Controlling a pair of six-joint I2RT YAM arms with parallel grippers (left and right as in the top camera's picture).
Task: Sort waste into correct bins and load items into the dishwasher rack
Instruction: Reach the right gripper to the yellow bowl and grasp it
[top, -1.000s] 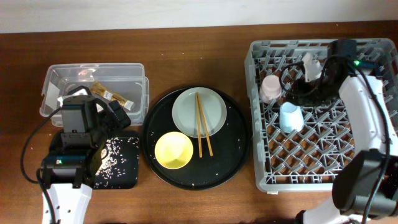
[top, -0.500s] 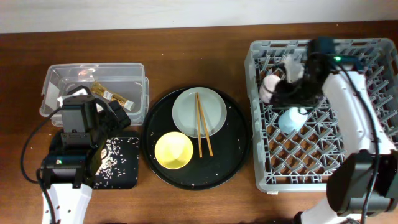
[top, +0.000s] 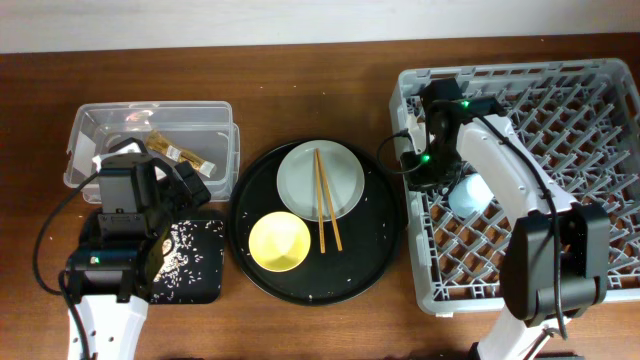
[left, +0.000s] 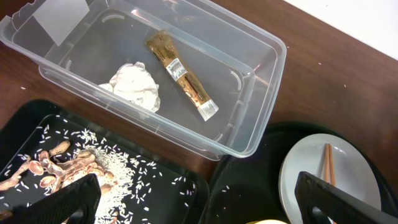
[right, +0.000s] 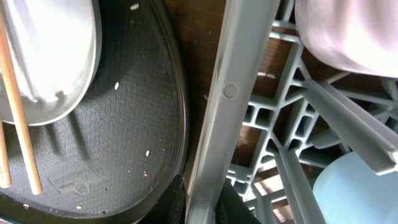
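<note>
The grey dishwasher rack (top: 520, 72) stands at the right with the light blue cup (top: 468, 193) in it. My right gripper (top: 412, 165) is shut on the rack's left rim (right: 227, 93); its fingers (right: 202, 208) sit on either side of the wall. The pink cup (right: 348, 31) and blue cup (right: 360, 193) show inside. The plate (top: 300, 180) with chopsticks (top: 325, 200) and the yellow bowl (top: 279, 241) lie on the round black tray. The clear tub (left: 249, 81) holds the tissue (left: 134, 87) and wrapper (left: 182, 74). My left gripper (left: 199, 208) is open and empty above the black tray (left: 161, 193).
The round black tray (top: 380, 240) lies between the bins and the rack and almost touches the rack's left wall. Rice and beige flakes (left: 56, 165) lie in the rectangular black tray (top: 195, 270). A few crumbs lie on the round tray.
My right arm has swung left across the rack, from its back right to its left rim, and now covers the pink cup in the overhead view. The left arm has not moved.
</note>
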